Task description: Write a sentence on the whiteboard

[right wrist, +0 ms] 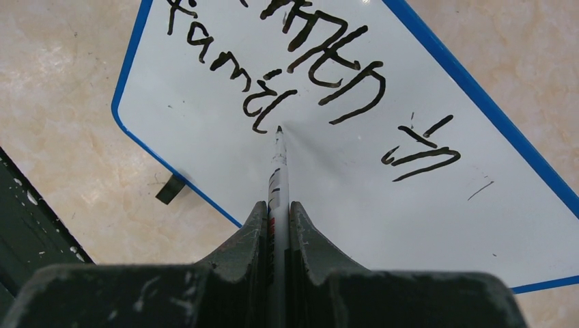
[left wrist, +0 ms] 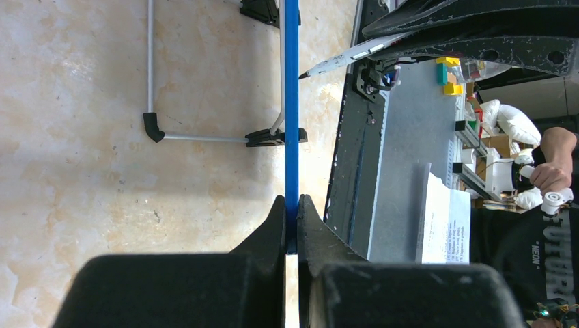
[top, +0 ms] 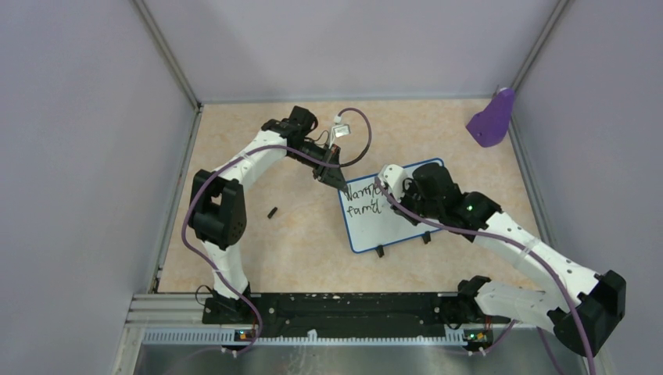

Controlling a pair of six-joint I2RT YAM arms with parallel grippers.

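Observation:
The whiteboard [top: 388, 221], white with a thin blue rim, is raised above the tan table right of centre. My left gripper [top: 333, 175] is shut on its far left corner. In the left wrist view the jaws [left wrist: 291, 199] pinch the blue rim [left wrist: 291, 102] edge-on. My right gripper [right wrist: 278, 205] is shut on a white marker [right wrist: 278, 167]. The marker's tip rests on the whiteboard [right wrist: 355, 198] just after the last letter. The sentence [right wrist: 321, 65] in black reads "Warmth in" with "famil" on a second line. From above, the right gripper [top: 388, 187] covers part of the sentence [top: 362, 200].
A purple scoop [top: 492, 119] leans in the far right corner. A small black cap [top: 272, 212] lies on the table left of the board. Purple walls enclose the table on three sides. The board's black feet [top: 380, 251] point toward the base rail [top: 336, 308].

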